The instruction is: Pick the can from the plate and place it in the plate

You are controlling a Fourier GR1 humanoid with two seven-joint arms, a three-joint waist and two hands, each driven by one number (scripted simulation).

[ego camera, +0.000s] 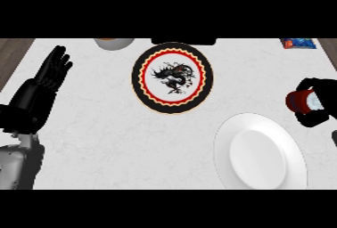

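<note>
Two plates | right hand (320, 116) curled round can (302, 101), beside white plate (262, 152), to carry it | left hand (50, 73) open, resting | patterned plate (172, 78) probably target

1. From my station, the left hand (38, 91) is black all over, with a broad matte palm.
2. Its fingers (58, 62) are long and slim, with ridged backs.
3. The wrist (16, 116) is a thick black cuff, wider toward the arm.
4. The left forearm (16, 162) is a smooth, rounded grey shell with a faint sheen.
5. The right hand (318, 117) is the same matte black and looks chunkier.
</note>
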